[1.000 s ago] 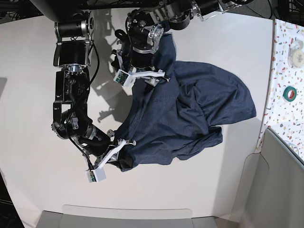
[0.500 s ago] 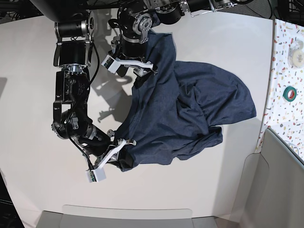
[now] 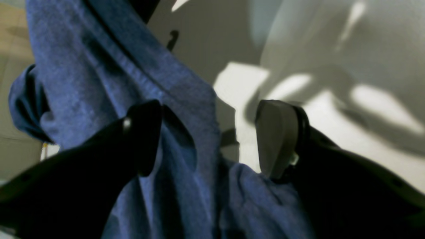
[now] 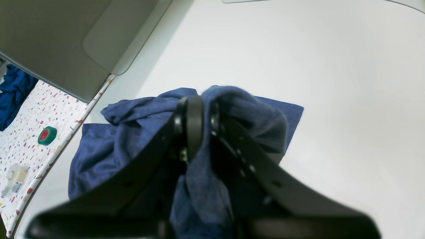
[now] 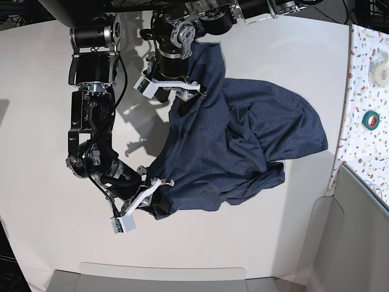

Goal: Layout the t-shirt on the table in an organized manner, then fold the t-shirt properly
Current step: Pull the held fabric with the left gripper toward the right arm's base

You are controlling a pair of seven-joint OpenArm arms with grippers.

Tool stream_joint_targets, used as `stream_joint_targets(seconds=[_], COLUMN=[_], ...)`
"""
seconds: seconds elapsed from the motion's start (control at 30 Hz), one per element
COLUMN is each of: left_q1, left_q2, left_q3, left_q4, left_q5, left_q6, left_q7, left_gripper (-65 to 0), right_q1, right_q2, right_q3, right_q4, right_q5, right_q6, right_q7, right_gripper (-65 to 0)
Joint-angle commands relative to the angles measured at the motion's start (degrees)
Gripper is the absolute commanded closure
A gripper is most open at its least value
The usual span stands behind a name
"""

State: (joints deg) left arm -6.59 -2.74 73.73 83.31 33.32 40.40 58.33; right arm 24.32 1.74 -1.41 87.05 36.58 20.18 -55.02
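The dark navy t-shirt (image 5: 243, 146) lies crumpled on the white table (image 5: 48, 152), plain side showing. My left gripper (image 5: 177, 92) is at the shirt's upper left edge. In the left wrist view it (image 3: 212, 136) stands open, and the shirt's hem (image 3: 186, 99) runs loosely between the fingers (image 3: 277, 139). My right gripper (image 5: 159, 185) is shut on the shirt's lower left corner. The right wrist view shows the cloth (image 4: 109, 146) pinched in that gripper (image 4: 199, 122) well above the table (image 4: 332, 66).
A speckled strip (image 5: 364, 158) borders the table's right side and holds a green tape roll (image 5: 371, 120) and a clear tape roll (image 5: 381, 70). Grey panels stand at the lower right (image 5: 358, 243) and along the front edge (image 5: 164, 277).
My left gripper has shifted toward the back of the table and turned at the shirt's upper edge, staying open. The right arm and its grip have not moved.
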Motion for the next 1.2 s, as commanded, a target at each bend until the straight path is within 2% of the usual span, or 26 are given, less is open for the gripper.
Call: stream_joint_targets(seconds=[0.0, 0.33, 0.53, 0.63, 0.83, 1.03, 1.17], left_q1=[-1.5, -2.9, -2.6, -2.5, -2.4, -2.4, -2.4], left_q2=[0.1, 0.1, -0.1, -0.6, -0.8, -0.8, -2.5], left_q3=[-0.3, -0.3, -0.4, -2.0, -4.1, -5.0, -4.9], left_q4=[-0.4, -0.9, -0.9, -0.7, -0.6, -0.5, 2.8], left_q5=[-0.7, -0.8, -0.9, -0.8, -0.7, -0.7, -0.8], left_q6=[-0.4, -0.4, -0.4, -0.4, -0.4, -0.4, -0.4], left_q7=[1.9, 2.2, 2.3, 2.3, 2.3, 2.3, 2.3], left_gripper=[-43.6, -43.5, -38.6, -33.8, -18.5, -10.8, -2.2], right_q1=[1.7, 1.6, 1.6, 1.6, 1.6, 1.6, 1.6], right_q2=[0.0, 0.0, 0.1, 0.1, 0.1, 0.1, 0.1], right_q3=[0.0, 0.0, 0.0, 0.0, 0.0, 0.0, 0.0], right_q4=[1.0, 1.1, 1.1, 1.1, 1.1, 1.1, 1.0], right_q5=[1.1, 1.1, 1.1, 1.1, 1.1, 1.1, 1.1], right_q6=[0.3, 0.3, 0.3, 0.3, 0.3, 0.3, 0.3], right_q7=[1.7, 1.7, 1.7, 1.7, 1.6, 1.6, 1.6], right_gripper=[-2.3, -2.3, -2.3, -2.3, -2.3, -2.3, -2.3])
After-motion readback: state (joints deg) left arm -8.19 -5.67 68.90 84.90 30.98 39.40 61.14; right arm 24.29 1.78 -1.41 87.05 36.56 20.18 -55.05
